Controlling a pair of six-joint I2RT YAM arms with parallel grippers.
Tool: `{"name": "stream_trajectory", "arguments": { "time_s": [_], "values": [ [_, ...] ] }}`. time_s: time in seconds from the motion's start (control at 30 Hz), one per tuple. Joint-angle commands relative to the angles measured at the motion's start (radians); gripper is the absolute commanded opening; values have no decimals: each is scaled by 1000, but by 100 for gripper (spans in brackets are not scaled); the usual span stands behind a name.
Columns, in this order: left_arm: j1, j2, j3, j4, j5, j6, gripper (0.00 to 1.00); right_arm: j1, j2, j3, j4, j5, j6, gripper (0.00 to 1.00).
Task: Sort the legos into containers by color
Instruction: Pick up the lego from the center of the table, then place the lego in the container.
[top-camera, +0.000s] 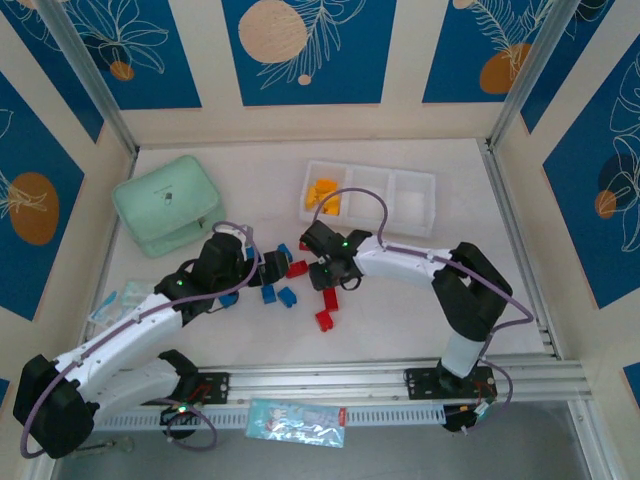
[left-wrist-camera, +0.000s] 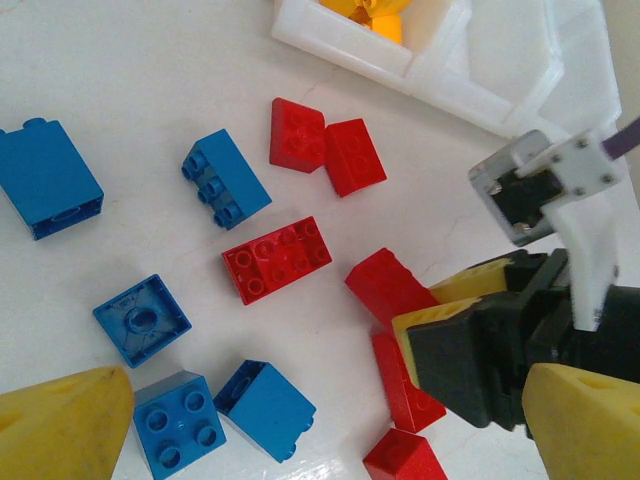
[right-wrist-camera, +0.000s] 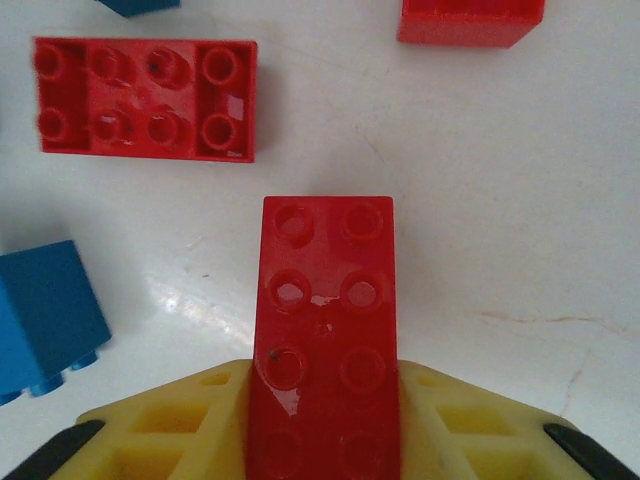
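Loose legos lie mid-table: blue bricks (top-camera: 268, 293) (left-wrist-camera: 225, 180) and red bricks (top-camera: 325, 320) (left-wrist-camera: 278, 258). Yellow-orange bricks (top-camera: 322, 195) fill the left compartment of the white tray (top-camera: 432, 200); the other two compartments look bare. My right gripper (top-camera: 325, 268) (right-wrist-camera: 325, 425) is shut on a long red brick (right-wrist-camera: 325, 300), held lengthwise between its yellow fingers (right-wrist-camera: 170, 425), low over the table. That brick (left-wrist-camera: 385, 285) and the right gripper (left-wrist-camera: 450, 305) also show in the left wrist view. My left gripper (top-camera: 262, 268) (left-wrist-camera: 310, 440) hangs open over the blue bricks, holding nothing.
A mint-green lidded box (top-camera: 170, 205) sits at the back left. A clear plastic bag (top-camera: 112, 300) lies by the left wall, and a printed packet (top-camera: 295, 420) rests on the front rail. The two grippers are close together over the brick pile.
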Motion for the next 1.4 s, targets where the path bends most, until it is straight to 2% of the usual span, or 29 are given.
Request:
{"name": "stream_trajectory", "arguments": {
  "time_s": [0.0,0.3,0.47,0.6,0.83,1.0,1.13,1.37],
  "values": [
    [-3,-3,22,-2,-11,29,99,-29,-99,26,-24,-34,1,36],
    [-4,62,110,1,18,84,99,-243,-164,92,-62,-68,-28,36],
    [-4,133,173,10,46,115,99,-379,-98,170,-53,-64,-48,37],
    [1,175,206,20,47,126,99,-442,12,262,-52,-43,-70,37],
    [7,208,227,57,54,124,99,-494,165,383,4,-12,-115,39],
    [12,221,239,78,61,119,99,-523,248,464,-7,0,-126,48],
    [12,212,245,71,57,117,99,-514,214,455,-2,-27,-131,53],
    [13,179,229,63,69,110,99,-446,71,339,0,-49,-129,56]
  ]
}}
